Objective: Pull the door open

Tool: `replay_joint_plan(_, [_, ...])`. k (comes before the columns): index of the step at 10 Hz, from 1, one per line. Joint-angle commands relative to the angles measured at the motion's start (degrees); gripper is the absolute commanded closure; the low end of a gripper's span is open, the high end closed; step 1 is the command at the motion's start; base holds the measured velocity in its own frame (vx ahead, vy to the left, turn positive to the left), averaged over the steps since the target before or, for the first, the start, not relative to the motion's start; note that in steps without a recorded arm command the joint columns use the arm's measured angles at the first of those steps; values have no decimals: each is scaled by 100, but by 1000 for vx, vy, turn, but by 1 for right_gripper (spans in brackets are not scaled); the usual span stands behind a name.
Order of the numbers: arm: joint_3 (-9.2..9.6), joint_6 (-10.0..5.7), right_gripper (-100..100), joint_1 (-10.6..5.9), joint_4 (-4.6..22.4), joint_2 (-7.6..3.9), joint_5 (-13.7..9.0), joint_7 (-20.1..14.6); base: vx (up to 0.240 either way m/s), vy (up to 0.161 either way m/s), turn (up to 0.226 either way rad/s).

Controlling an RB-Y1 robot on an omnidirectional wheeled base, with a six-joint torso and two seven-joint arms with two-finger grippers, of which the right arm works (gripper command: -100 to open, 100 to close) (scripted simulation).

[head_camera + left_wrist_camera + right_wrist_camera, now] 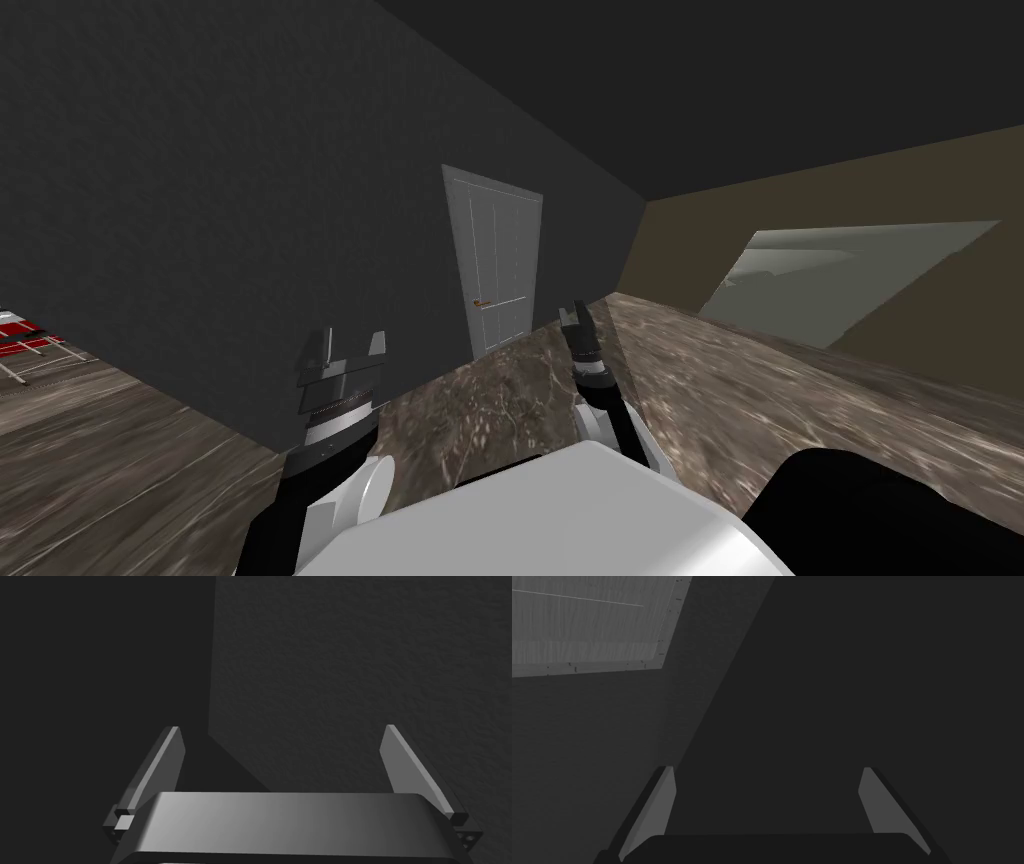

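A light grey panelled door point(497, 262) stands shut in the dark wall ahead, some way off across the floor. A small brass handle point(483, 302) sits at its left edge. My left gripper point(348, 345) is raised at the left, open and holding nothing, near the corner of a dark wall. My right gripper point(575, 316) is raised just right of the door's foot in the head view, well short of it. In the left wrist view the left gripper point(282, 731) stands open before a dark wall. The right gripper point(767, 772) is open too, with nothing between its fingers.
A dark wall point(200, 220) juts out close on the left, its corner near my left arm. Mottled brown floor point(500, 400) runs to the door. A tan wall with a pale window point(840, 275) lies right. Red and white things point(25, 340) lie far left.
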Motion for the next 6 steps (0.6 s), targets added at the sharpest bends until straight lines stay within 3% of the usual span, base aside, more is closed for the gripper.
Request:
replay_joint_plan(1, [-6,-37,-100,-39,182,-41,-20,-30,72,20,61])
replay_joint_plan(6, [-27,-154,-100,-164,760,-157,-85,-125,117,33,58])
